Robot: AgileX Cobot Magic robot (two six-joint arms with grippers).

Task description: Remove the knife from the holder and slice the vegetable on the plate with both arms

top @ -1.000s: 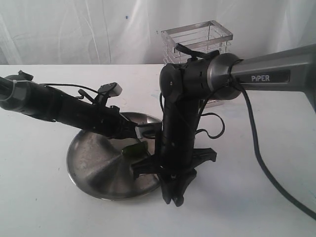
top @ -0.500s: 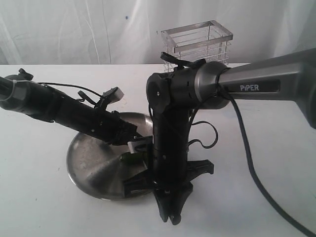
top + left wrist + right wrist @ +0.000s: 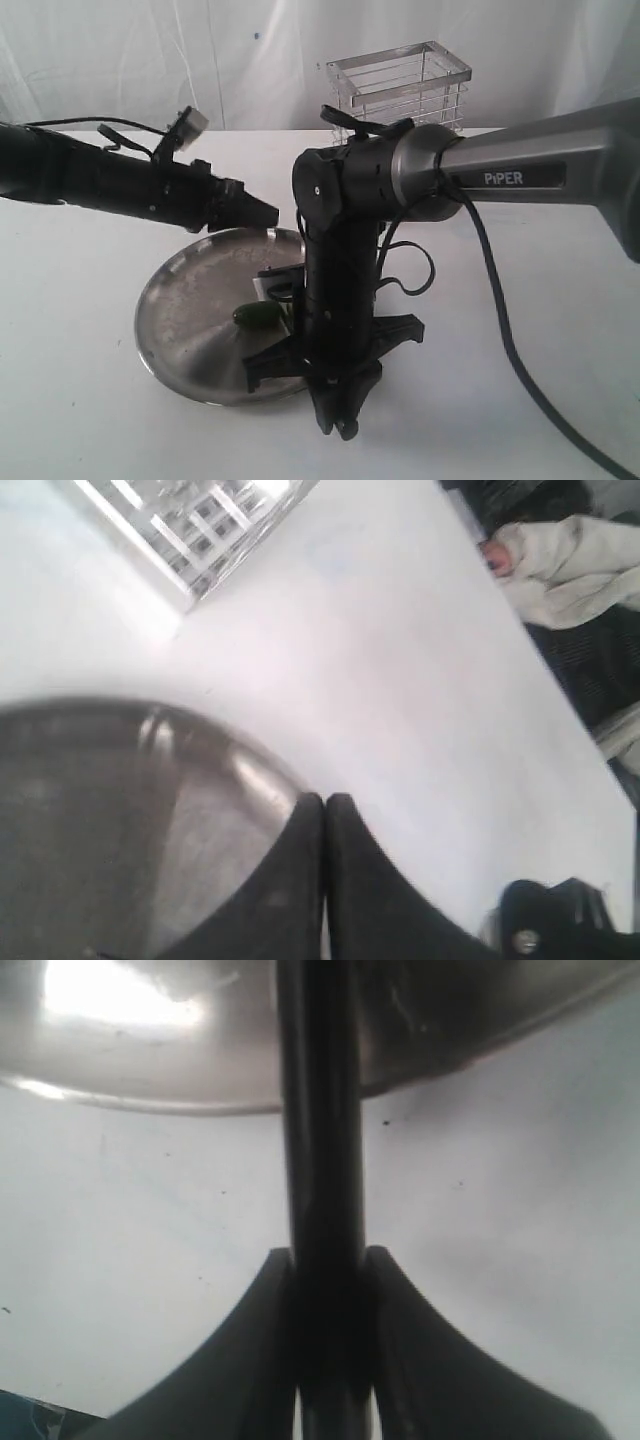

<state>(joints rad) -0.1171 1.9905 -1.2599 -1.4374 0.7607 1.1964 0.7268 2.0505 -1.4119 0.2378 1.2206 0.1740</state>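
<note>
The steel plate lies on the white table with the small dark green vegetable on it, near its right side. My right gripper points down at the plate's near right edge. In the right wrist view it is shut on the black knife, which reaches over the plate's rim. The arm hides the knife in the exterior view. My left gripper hovers shut and empty above the plate's far side, clear of the vegetable; its fingertips touch each other. The wire holder stands behind.
The holder's corner shows beyond the plate in the left wrist view. The right arm's silver PiPER tube and its black cable cross the right of the table. White cloth hangs behind.
My left gripper has risen up. The vegetable stays on the plate. The right arm has shifted slightly left.
</note>
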